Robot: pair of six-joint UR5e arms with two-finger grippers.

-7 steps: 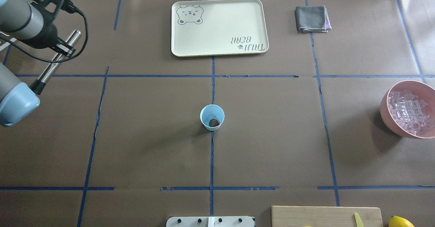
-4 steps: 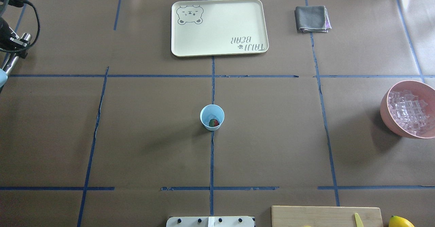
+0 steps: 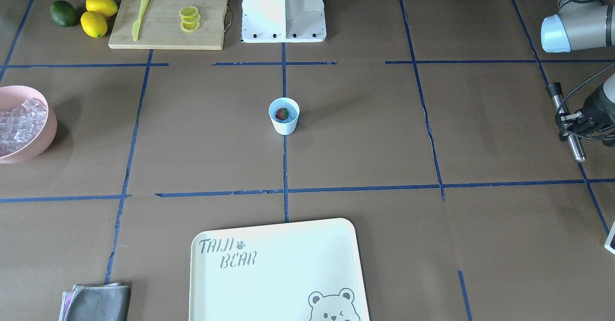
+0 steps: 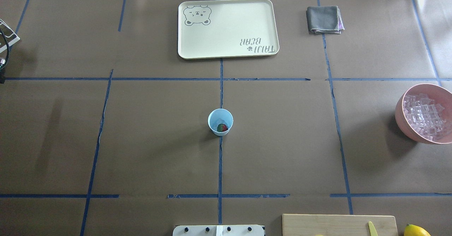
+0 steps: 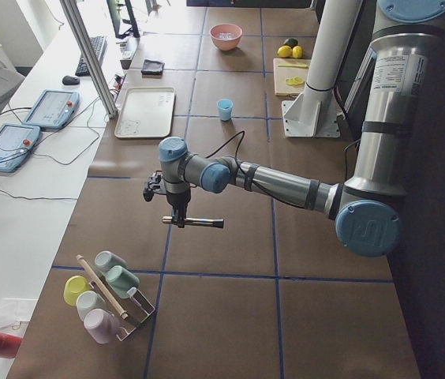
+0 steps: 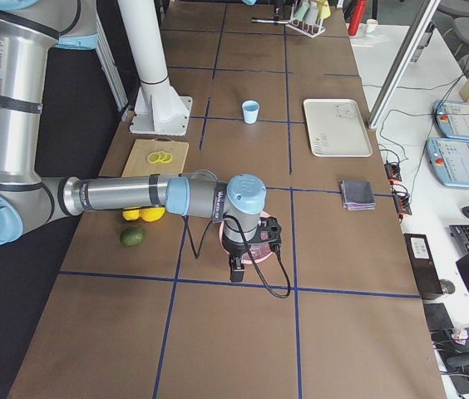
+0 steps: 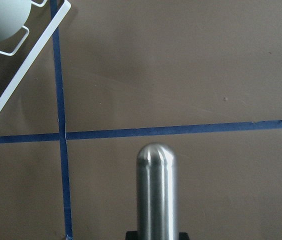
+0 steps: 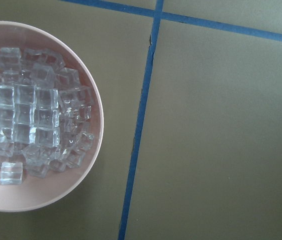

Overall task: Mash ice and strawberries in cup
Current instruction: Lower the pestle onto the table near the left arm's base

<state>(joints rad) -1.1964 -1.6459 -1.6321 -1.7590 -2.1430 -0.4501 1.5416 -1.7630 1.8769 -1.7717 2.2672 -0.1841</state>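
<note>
The light-blue cup (image 4: 220, 122) stands at the table's middle and shows in the front view (image 3: 284, 117) too. A red strawberry (image 4: 222, 127) lies in it, with a pale clear piece beside it that may be ice. The ice (image 8: 28, 115) fills the pink bowl (image 4: 400, 112) at the right edge. My left gripper (image 3: 571, 125) is far to the left, shut on a steel muddler (image 3: 577, 149) held level above the table (image 7: 156, 195). My right gripper (image 6: 236, 268) hangs over the pink bowl; I cannot tell if it is open or shut.
A cream tray (image 4: 227, 27) and a grey cloth (image 4: 324, 19) lie at the far side. A cutting board (image 3: 168, 18) with lemon slices and a yellow knife, two lemons (image 3: 96, 16) and an avocado (image 3: 64, 13) lie near the robot's base. A white rack (image 5: 112, 296) with cups stands at the left end.
My left arm has moved left with the muddler and is almost out of the overhead view. The cup and strawberry have not moved.
</note>
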